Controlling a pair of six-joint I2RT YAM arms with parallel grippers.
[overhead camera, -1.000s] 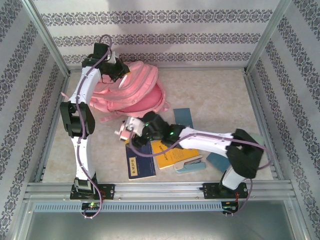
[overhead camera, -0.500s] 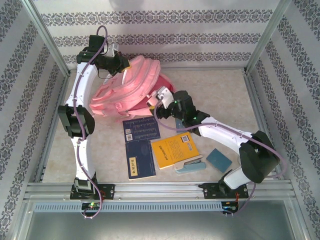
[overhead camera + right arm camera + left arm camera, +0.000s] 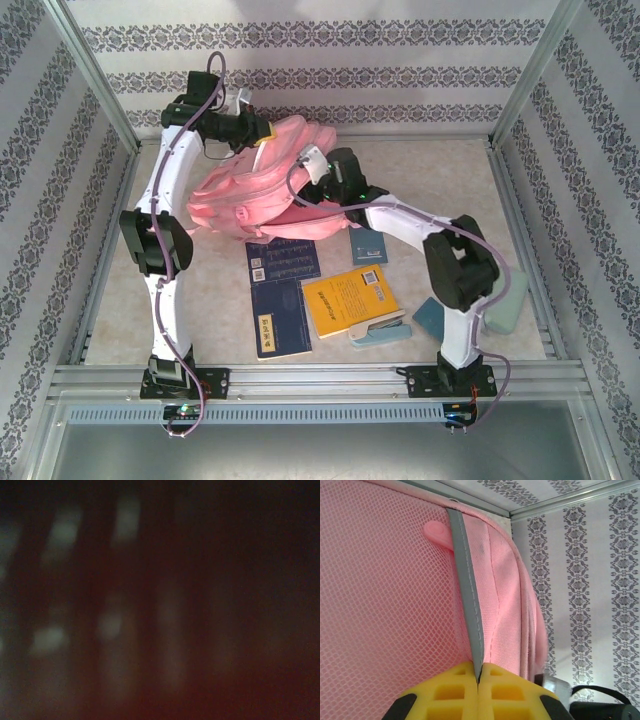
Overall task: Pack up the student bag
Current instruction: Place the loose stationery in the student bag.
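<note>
We see the left gripper (image 3: 479,679) clamped on the student bag (image 3: 245,190) trim (image 3: 467,590), the right gripper (image 3: 320,172) inside, its grip untellable; books (image 3: 345,300) wait on the desk (image 3: 440,200).

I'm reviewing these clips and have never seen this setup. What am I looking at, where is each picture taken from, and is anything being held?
These are two robot arms bolted at the table's near edge. The wide picture comes from a camera above and behind them. The other two come from cameras on their wrists. The left end effector is shut on a grey trim strip of the pink bag, holding its top up. The right arm reaches to the bag's opening. Its wrist picture is dark and blurred, so I cannot tell whether it holds anything. On the table lie blue books, a yellow book and some small bluish items.
</note>
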